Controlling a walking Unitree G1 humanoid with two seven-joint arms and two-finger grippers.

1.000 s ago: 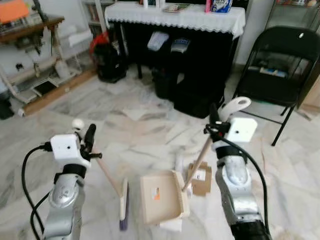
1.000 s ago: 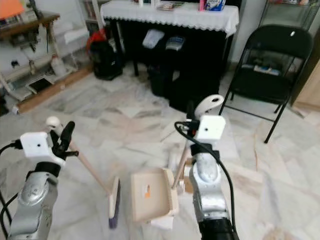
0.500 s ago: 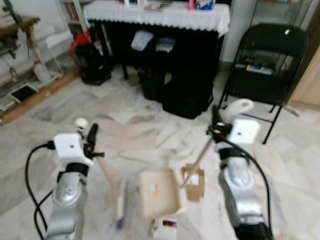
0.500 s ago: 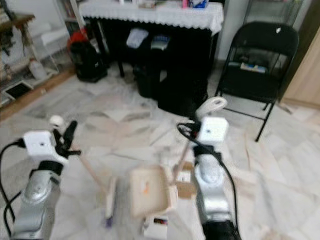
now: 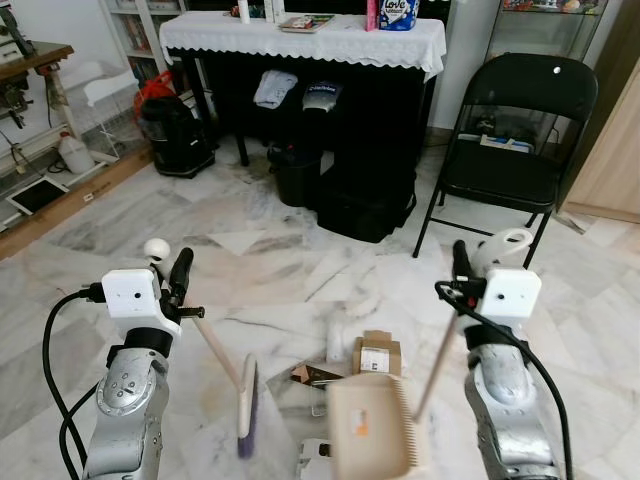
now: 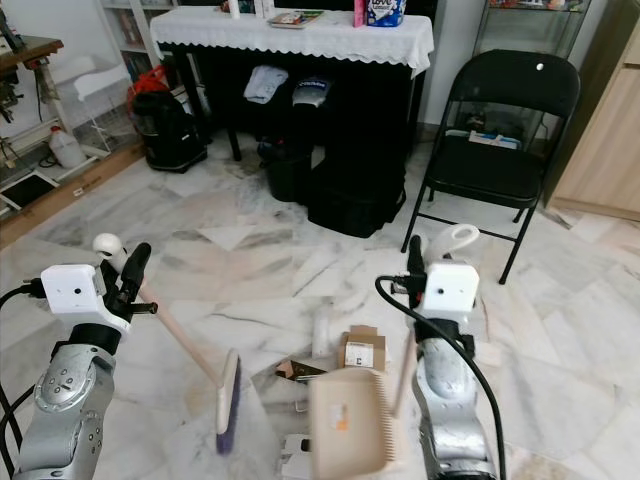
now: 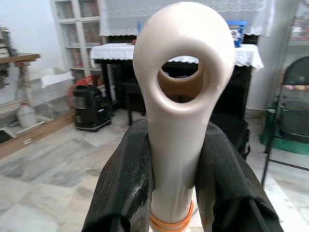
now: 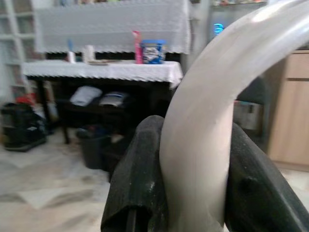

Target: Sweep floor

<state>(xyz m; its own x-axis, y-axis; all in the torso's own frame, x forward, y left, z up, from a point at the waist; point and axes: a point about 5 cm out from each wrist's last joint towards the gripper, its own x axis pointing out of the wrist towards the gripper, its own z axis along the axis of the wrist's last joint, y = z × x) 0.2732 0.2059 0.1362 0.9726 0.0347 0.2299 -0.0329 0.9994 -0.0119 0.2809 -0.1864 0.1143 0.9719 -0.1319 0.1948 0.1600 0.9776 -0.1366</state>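
While the litter lies loose on the marble floor point(image 5: 250, 270), the broom point(image 5: 243, 408) stands with its head on the floor just to the robot's left of the scraps, its long handle slanting up into the left gripper point(image 5: 178, 283), whose fingers point(image 7: 125, 188) are clamped on the shaft just below the looped end. The dustpan point(image 5: 370, 438) hangs tilted and somewhat blurred at the near side of the litter, its toothed edge turned to the robot's right, carried on a slim handle by the right gripper point(image 5: 460, 270); those fingers point(image 8: 140, 188) are closed round the curved top of that handle.

The litter itself is a small cardboard box point(image 5: 376, 353), a pale bottle-like piece point(image 5: 334, 345) lying beside it, a brown scrap point(image 5: 312, 375) and a white packet point(image 5: 315, 455) near the bottom edge of the head views, all close together between broom and dustpan.

Farther off stand a black folding chair point(image 5: 515, 140) and a dark table under a white lace cloth point(image 5: 300, 40), with bags beneath.

The step in hand looks like positioning the tools round the pile. Next, I judge, the dustpan must be set flat with its lip on the floor facing the scraps, then the broom drawn toward it; the box may tumble rather than slide.
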